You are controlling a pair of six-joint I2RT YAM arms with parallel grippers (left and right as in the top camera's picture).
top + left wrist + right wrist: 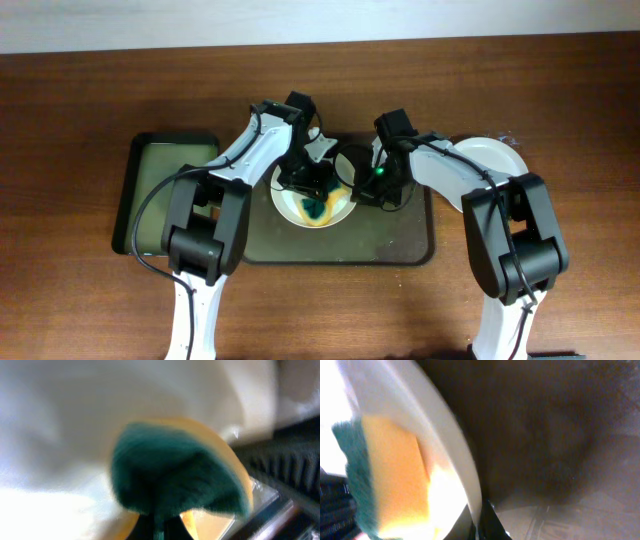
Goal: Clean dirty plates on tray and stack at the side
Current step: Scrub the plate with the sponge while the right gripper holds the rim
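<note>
A white plate (289, 206) lies on the left half of the dark brown-olive tray (400, 240). My left gripper (311, 190) is shut on a green and yellow sponge (320, 211) and presses it onto the plate's inside. In the left wrist view the sponge (170, 475) fills the middle against the white plate (60, 420), with the fingers (160, 530) below it. My right gripper (360, 190) is shut on the plate's right rim. The right wrist view shows the rim (445, 425) between the fingers (480, 522) and the sponge (395, 470) beyond. A second white plate (492, 160) sits on the table right of the tray.
A smaller black-rimmed tray with a greenish inside (165, 190) stands left of the big tray. The right half of the big tray (560, 435) is bare. Both arms cross over the tray's back edge.
</note>
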